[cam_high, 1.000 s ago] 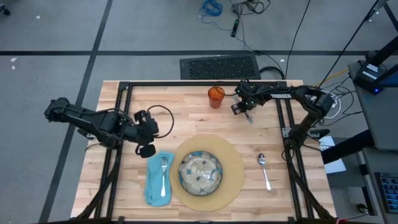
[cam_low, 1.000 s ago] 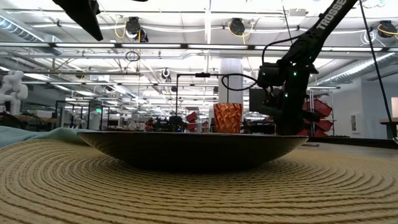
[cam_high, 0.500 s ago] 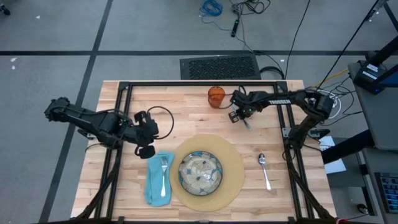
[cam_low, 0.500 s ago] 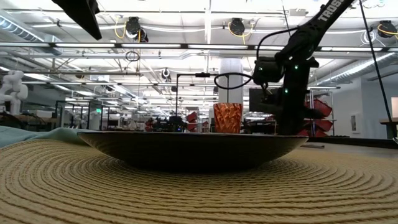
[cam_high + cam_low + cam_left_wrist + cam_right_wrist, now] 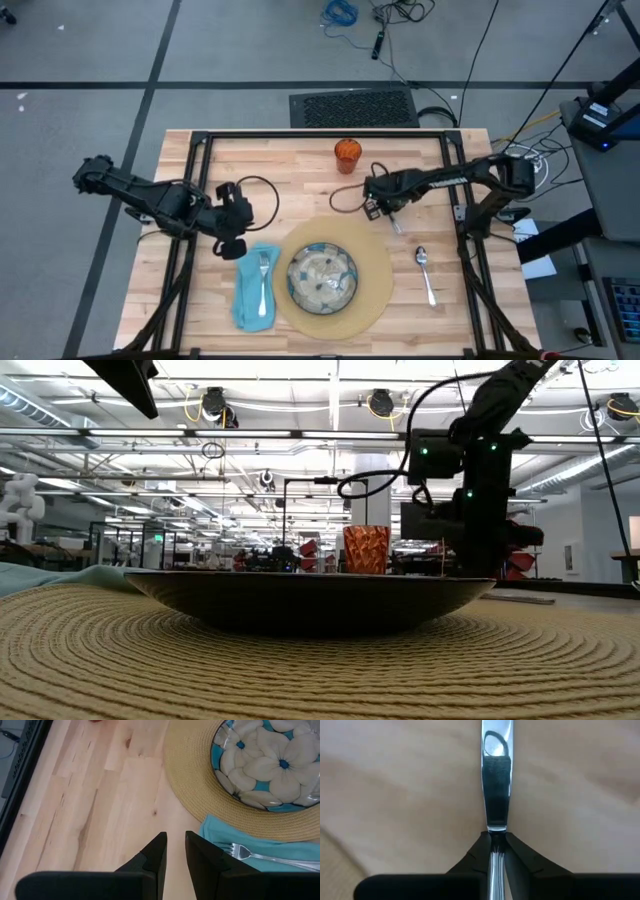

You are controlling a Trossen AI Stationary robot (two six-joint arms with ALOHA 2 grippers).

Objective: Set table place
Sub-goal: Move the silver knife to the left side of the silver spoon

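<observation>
A round tan placemat (image 5: 375,290) lies near the table's front edge and bears the flower-patterned plate (image 5: 322,277). To its left the teal napkin (image 5: 245,300) lies with the fork (image 5: 264,280) on top. The spoon (image 5: 425,272) rests on the wood to the right, and the orange cup (image 5: 347,152) stands at the far middle. My right gripper (image 5: 385,207) hovers just beyond the placemat's far right rim, shut on the knife (image 5: 496,780). My left gripper (image 5: 175,852) waits over the wood by the napkin's far corner, narrowly open with nothing between its fingers. My right gripper pinches the knife between its two fingers where the flat shiny part narrows (image 5: 495,832). The fingers point down from above. The knife sticks out from them toward the near right (image 5: 397,224) and looks lifted off the wood.
Black frame rails (image 5: 190,250) run along the table's left, right and far sides. A cable loop (image 5: 345,198) trails from the right wrist over the wood. Bare wood lies between the placemat and the spoon.
My right gripper has carried the knife from beside the cup toward the table's near edge and a little left, ending by the placemat's far rim. It has kept about the same heading on the way, and so has the knife.
</observation>
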